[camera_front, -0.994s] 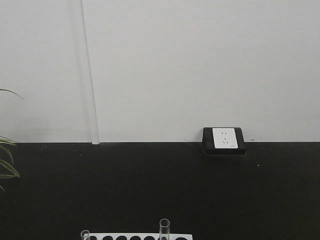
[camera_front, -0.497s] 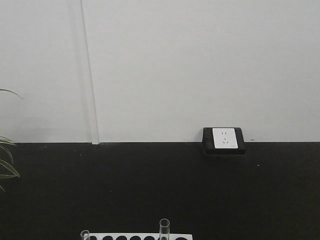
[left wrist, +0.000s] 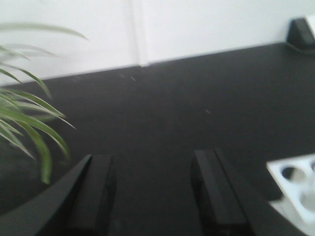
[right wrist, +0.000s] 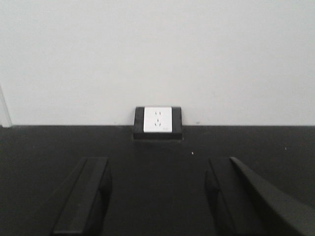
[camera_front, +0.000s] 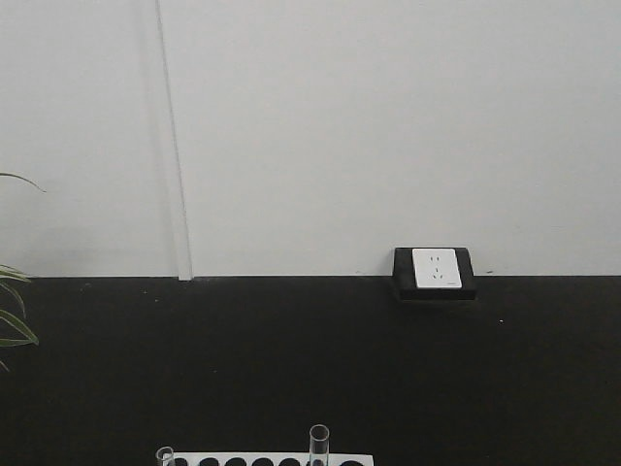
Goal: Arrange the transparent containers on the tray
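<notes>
White wall (camera_front: 340, 126) above, black tabletop (camera_front: 291, 359) below: that is your backdrop from the front camera. At the bottom edge, a white rack (camera_front: 267, 459) with round black holes carries two clear test tubes. The taller tube (camera_front: 319, 442) stands upright toward the rack's right half, while only the rim of the shorter tube (camera_front: 165, 454) shows at the left end. A white socket (camera_front: 434, 269) in a black frame sits where wall meets tabletop. Your left gripper (left wrist: 155, 196) looks across the tabletop in a blurred view, fingers (left wrist: 93, 196) spread wide with nothing between them — plant leaves (left wrist: 29, 128) on one side, a rack corner on the other. Your right gripper (right wrist: 155, 196) faces the socket, fingers (right wrist: 86, 196) likewise wide apart, holding nothing.
</notes>
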